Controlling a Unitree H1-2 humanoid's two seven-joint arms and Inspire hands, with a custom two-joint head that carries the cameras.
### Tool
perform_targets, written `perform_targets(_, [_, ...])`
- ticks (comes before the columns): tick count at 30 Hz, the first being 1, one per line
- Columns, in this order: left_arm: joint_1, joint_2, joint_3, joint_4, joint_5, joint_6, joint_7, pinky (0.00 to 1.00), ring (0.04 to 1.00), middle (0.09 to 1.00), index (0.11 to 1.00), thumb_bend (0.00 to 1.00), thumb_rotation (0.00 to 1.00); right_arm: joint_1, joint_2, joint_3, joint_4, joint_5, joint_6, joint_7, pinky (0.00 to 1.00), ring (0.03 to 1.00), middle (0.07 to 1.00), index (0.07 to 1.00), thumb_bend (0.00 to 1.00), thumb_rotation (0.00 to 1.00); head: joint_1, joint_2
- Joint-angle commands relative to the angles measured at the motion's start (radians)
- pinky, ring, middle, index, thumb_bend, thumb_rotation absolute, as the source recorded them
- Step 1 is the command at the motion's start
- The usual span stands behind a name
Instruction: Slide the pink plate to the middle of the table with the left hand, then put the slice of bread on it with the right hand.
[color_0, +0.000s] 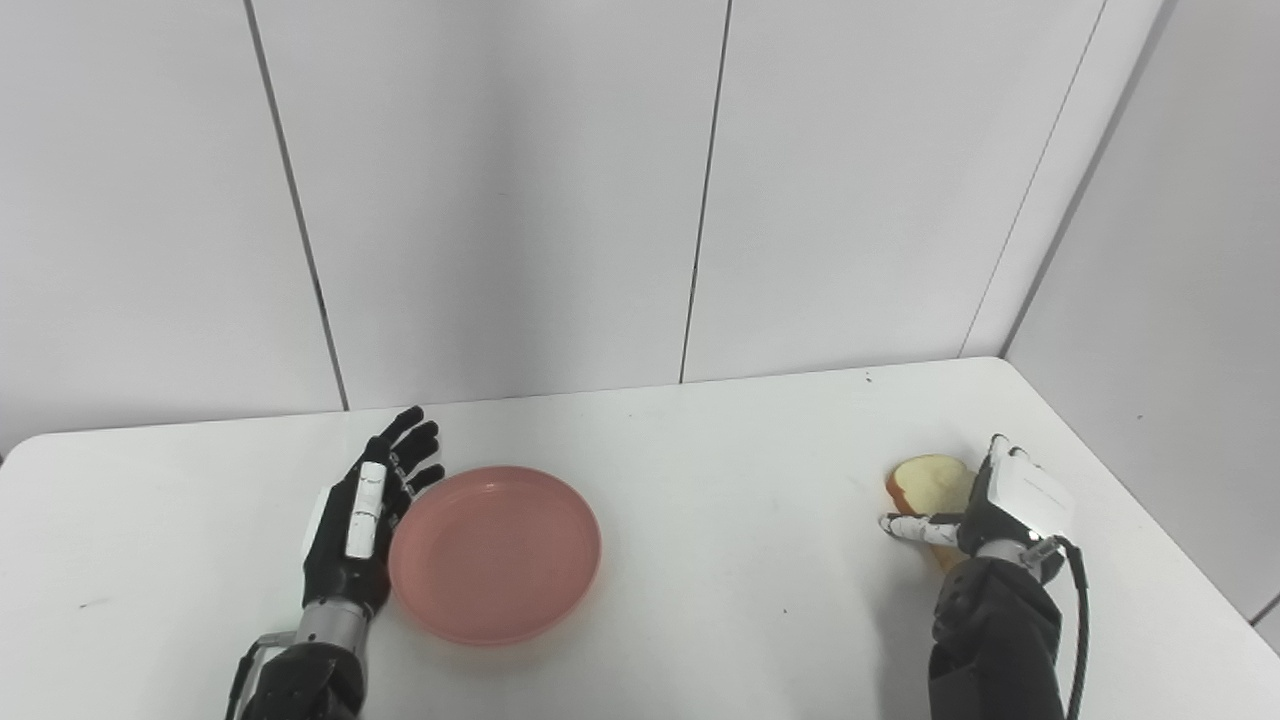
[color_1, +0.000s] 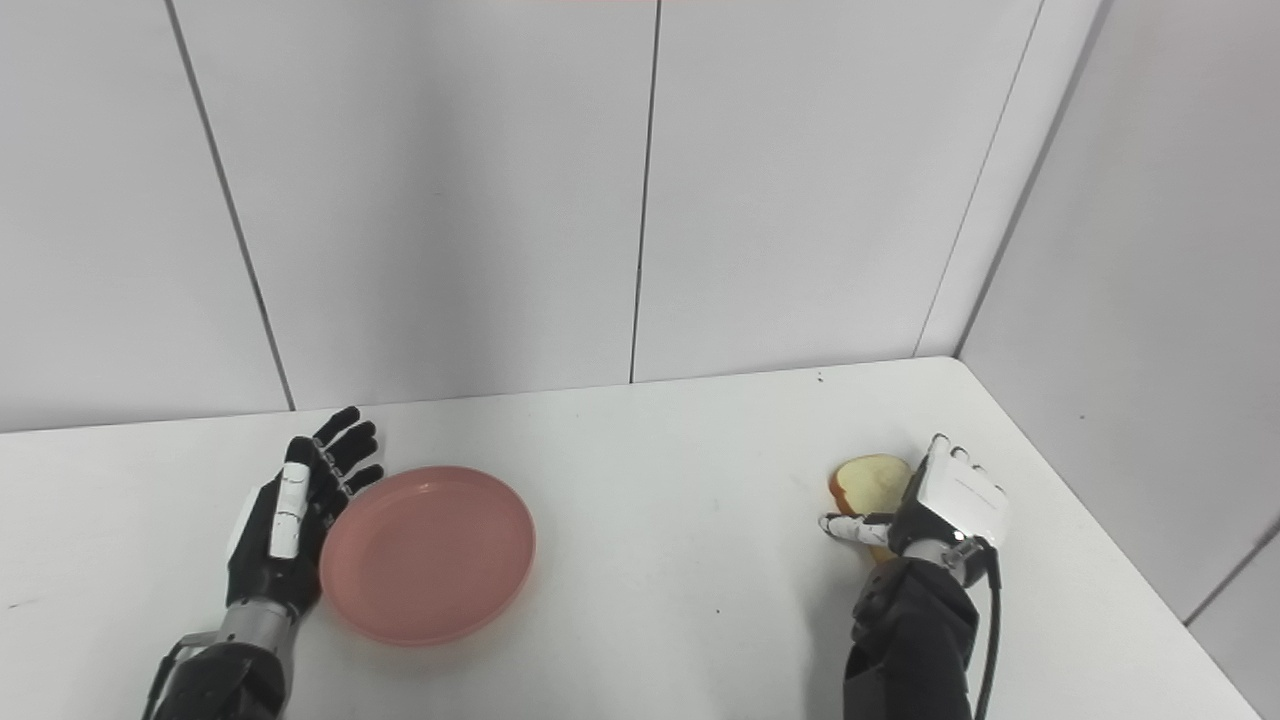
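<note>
The pink plate (color_0: 497, 553) — round, shallow, glossy salmon with a raised rim — sits left of the middle of the white table (color_0: 720, 470). The left hand (color_0: 362, 520) rests against its left edge, fingers straight and spread. Far right, the slice of bread (color_0: 930, 483) — pale crumb, tan crust — lies under the right hand (color_0: 985, 505), whose fingers curl over it; whether they grip it cannot be told.

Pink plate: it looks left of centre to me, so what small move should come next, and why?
Probably a short push rightward with the left hand. Its open palm stands against the left rim of the pink plate, which sits left of the table's middle. The right hand is already at the slice of bread, near the right edge.
</note>
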Motion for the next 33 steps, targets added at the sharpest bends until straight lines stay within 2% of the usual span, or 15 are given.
perform_targets(1, [0.044,-0.012,-0.005,0.01,-0.006,-0.004,-0.008,0.8,0.863,0.831,0.802,0.89,0.88,-0.022,-0.023,0.009,0.027,-0.009,-0.007,0.007,1.0,1.0,0.948,0.999,1.0,0.41,0.0,0.002])
perform_targets(4, [0.046,-0.01,-0.007,0.006,-0.002,-0.004,-0.007,0.8,0.865,0.832,0.804,0.89,0.88,-0.026,-0.035,0.01,0.055,-0.012,-0.007,0.006,1.0,0.998,0.907,0.981,1.0,0.41,0.001,0.003])
perform_targets(6, [0.044,-0.011,-0.006,0.008,-0.004,-0.003,-0.006,0.8,0.867,0.832,0.801,0.89,0.88,-0.032,-0.033,-0.005,0.065,-0.019,-0.006,0.01,1.0,0.997,0.911,0.926,1.0,0.4,0.002,0.003])
perform_targets(9, [0.042,-0.011,-0.004,0.009,-0.006,-0.001,-0.005,0.8,0.867,0.829,0.797,0.89,0.87,-0.033,-0.044,-0.002,0.07,-0.029,-0.006,0.037,0.92,0.931,0.86,0.825,1.0,0.4,0.002,0.003])
perform_targets(11, [0.041,-0.01,-0.005,0.009,-0.004,-0.002,-0.005,0.8,0.868,0.833,0.796,0.88,0.88,-0.031,-0.058,0.007,0.072,-0.013,-0.007,0.053,0.79,0.843,0.824,0.768,1.0,0.37,0.002,0.003])
perform_targets(15, [0.04,-0.01,-0.005,0.006,-0.005,0.001,-0.004,0.8,0.864,0.833,0.795,0.89,0.88,-0.04,-0.063,-0.005,0.085,-0.01,-0.007,0.065,0.6,0.812,0.775,0.679,1.0,0.35,0.004,0.006])
perform_targets(16, [0.04,-0.009,-0.006,0.007,-0.004,0.0,-0.005,0.8,0.863,0.834,0.796,0.88,0.88,-0.046,-0.058,-0.019,0.089,0.003,-0.006,0.059,0.48,0.709,0.725,0.692,1.0,0.35,0.004,0.006])
perform_targets(18, [0.04,-0.008,-0.007,0.006,-0.001,-0.001,-0.004,0.79,0.862,0.834,0.797,0.87,0.88,-0.05,-0.057,-0.026,0.089,0.015,-0.006,0.06,0.4,0.633,0.688,0.699,1.0,0.34,0.007,0.009])
perform_targets(20, [0.04,-0.008,-0.008,0.004,0.0,-0.001,-0.002,0.79,0.86,0.832,0.797,0.87,0.88,-0.048,-0.063,-0.019,0.088,0.014,-0.007,0.067,0.38,0.602,0.666,0.688,1.0,0.34,0.008,0.008])
perform_targets(22, [0.04,-0.008,-0.009,0.004,0.001,-0.002,-0.003,0.79,0.862,0.834,0.8,0.87,0.89,-0.05,-0.066,-0.018,0.092,0.005,-0.007,0.077,0.42,0.674,0.716,0.7,1.0,0.33,0.008,0.008])
perform_targets(24, [0.04,-0.008,-0.009,0.002,0.001,-0.002,-0.001,0.79,0.862,0.835,0.799,0.87,0.89,-0.051,-0.07,-0.011,0.09,-0.007,-0.006,0.094,0.37,0.563,0.631,0.703,1.0,0.34,0.008,0.008])
perform_targets(28, [0.041,-0.006,-0.011,-0.001,0.005,-0.003,-0.001,0.79,0.862,0.838,0.802,0.87,0.89,-0.05,-0.069,-0.011,0.078,-0.014,-0.006,0.115,0.33,0.504,0.586,0.669,1.0,0.32,0.01,0.008])
perform_targets(29, [0.041,-0.006,-0.012,-0.002,0.005,-0.003,-0.001,0.79,0.862,0.837,0.803,0.87,0.89,-0.049,-0.069,-0.008,0.072,-0.023,-0.006,0.131,0.35,0.573,0.634,0.669,1.0,0.34,0.01,0.008])
perform_targets(32, [0.041,-0.006,-0.012,-0.003,0.004,-0.001,-0.002,0.79,0.862,0.837,0.804,0.88,0.89,-0.037,-0.069,0.009,0.037,-0.011,-0.007,0.152,0.38,0.63,0.685,0.691,1.0,0.34,0.01,0.008])
perform_targets(33, [0.042,-0.007,-0.013,-0.006,0.004,0.001,-0.002,0.79,0.862,0.836,0.803,0.88,0.89,-0.029,-0.07,0.019,0.013,-0.001,-0.007,0.163,0.35,0.554,0.634,0.696,1.0,0.33,0.011,0.01])
